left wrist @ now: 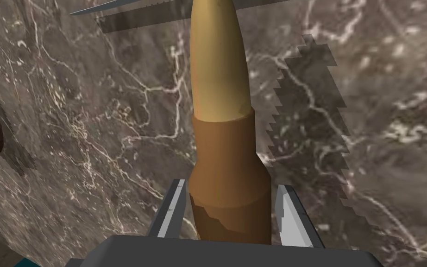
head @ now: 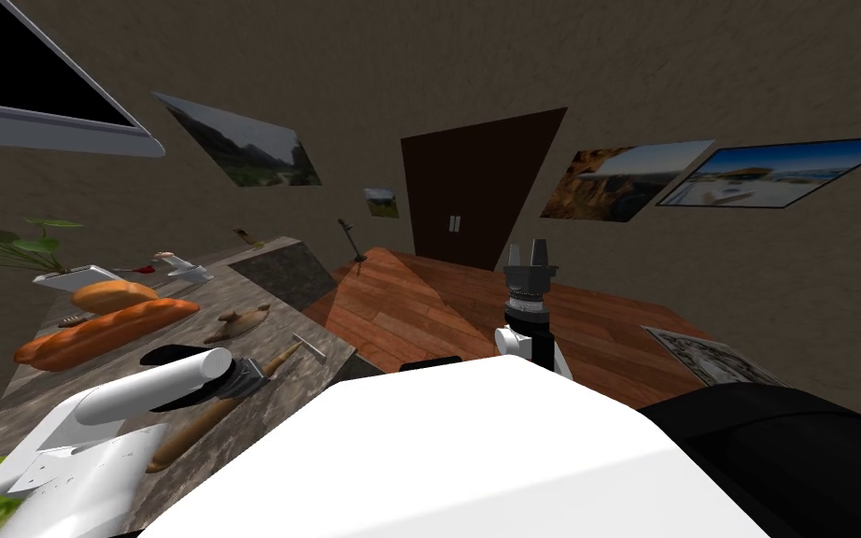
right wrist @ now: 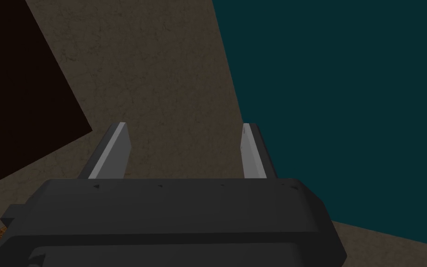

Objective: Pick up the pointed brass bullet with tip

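Note:
The bullet [left wrist: 219, 79] is long, with a pale brass pointed tip and a darker brown casing. It runs straight out from my left gripper [left wrist: 232, 184], whose two fingers [left wrist: 174, 211] stand open on either side of the casing near its shoulder. Below it lies the veined brown marble counter [left wrist: 92, 139]. In the head view the bullet [head: 200, 420] lies slanted along the counter's near edge, with the left gripper [head: 251, 372] at its upper part. It rests on the counter. My right gripper [head: 528, 252] is raised over the wood floor, open and empty.
Just past the bullet's tip lies a serrated blade [left wrist: 129, 14]. A brown lump [head: 237, 322] sits close to the left gripper. A baguette [head: 102, 334] and a round loaf [head: 111, 294] lie farther left on the counter [head: 64, 392]. The wood floor [head: 419, 308] stretches to a dark door [head: 471, 187].

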`<state>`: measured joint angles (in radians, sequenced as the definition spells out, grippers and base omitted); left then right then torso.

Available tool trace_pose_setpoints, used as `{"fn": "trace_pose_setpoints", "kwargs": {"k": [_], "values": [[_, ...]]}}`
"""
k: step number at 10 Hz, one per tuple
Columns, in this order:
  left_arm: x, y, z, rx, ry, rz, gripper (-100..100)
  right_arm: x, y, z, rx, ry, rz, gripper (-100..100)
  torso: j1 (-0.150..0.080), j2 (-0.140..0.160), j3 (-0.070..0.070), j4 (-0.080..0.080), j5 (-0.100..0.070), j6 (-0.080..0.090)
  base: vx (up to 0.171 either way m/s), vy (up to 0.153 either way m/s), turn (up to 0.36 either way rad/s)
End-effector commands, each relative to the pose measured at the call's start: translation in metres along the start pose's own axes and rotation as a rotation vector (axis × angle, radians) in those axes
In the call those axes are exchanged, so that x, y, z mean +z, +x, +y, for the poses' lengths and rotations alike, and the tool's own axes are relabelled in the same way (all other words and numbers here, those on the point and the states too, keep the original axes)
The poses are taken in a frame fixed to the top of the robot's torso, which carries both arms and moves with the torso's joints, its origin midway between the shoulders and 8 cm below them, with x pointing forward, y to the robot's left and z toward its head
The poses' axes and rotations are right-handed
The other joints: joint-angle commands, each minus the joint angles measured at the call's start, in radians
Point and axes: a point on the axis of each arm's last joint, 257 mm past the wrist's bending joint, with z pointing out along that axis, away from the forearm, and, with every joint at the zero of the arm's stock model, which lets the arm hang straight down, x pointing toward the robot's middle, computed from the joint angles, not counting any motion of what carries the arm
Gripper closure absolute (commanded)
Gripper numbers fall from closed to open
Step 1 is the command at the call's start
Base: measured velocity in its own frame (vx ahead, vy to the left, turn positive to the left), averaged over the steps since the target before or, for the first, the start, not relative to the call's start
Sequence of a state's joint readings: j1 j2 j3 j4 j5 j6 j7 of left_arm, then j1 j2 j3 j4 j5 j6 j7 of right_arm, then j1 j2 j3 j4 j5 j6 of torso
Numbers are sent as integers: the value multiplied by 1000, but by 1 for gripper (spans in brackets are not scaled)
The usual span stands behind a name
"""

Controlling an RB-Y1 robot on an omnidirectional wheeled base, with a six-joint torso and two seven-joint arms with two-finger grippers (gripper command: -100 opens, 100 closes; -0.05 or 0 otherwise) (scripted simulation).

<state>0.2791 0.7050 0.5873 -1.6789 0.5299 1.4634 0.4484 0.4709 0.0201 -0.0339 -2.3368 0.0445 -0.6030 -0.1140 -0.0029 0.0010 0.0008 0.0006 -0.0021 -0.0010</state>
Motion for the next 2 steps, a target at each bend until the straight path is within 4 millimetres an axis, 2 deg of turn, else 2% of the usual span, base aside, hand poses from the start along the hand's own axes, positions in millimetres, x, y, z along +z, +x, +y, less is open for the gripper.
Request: {"fn": "trace_pose_setpoints", "kwargs": {"k": [1,2], "values": [[0,0,0,0,0,0,100,0,0,0,0,0,0,0,0,0,0,0,0,0,-5,-8,2],[-1,0,0,0,-2,-1,0,0,0,0,0,0,0,0,1,0,0,0,0,0,0,0,0]]}}
